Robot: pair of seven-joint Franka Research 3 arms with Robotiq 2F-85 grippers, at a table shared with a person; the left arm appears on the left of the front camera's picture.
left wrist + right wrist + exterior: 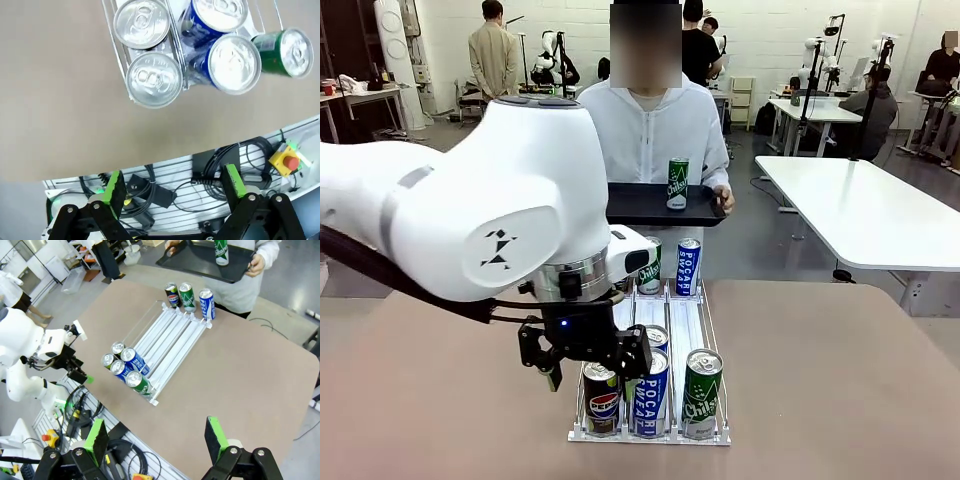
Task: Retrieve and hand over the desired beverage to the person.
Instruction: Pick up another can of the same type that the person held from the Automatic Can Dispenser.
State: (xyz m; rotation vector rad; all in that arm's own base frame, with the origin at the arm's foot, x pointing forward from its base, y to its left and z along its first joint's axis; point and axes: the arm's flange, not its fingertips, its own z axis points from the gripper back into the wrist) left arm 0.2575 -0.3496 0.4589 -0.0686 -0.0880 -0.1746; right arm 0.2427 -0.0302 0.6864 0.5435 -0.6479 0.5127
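Note:
The person (pixel 650 125) in a white hooded jacket stands at the far side holding a black tray (pixel 640 205) with a green can (pixel 677 183) upright on it. On the table a clear rack (pixel 685 325) holds cans: a Pepsi can (pixel 603 398), a blue Pocari can (pixel 651 393) and a green can (pixel 701 392) at its near end, others at the far end. My left gripper (pixel 588 370) hangs open beside the Pepsi can, nothing between its fingers (pixel 116 187). My right gripper (pixel 156 440) is open and empty, high above the near table edge.
From above, the rack (pixel 172 335) runs from the near edge toward the person's tray (pixel 200 262). Cables and a red stop button (pixel 290 161) lie below the table's near edge. White tables (pixel 865 205) and other people stand behind.

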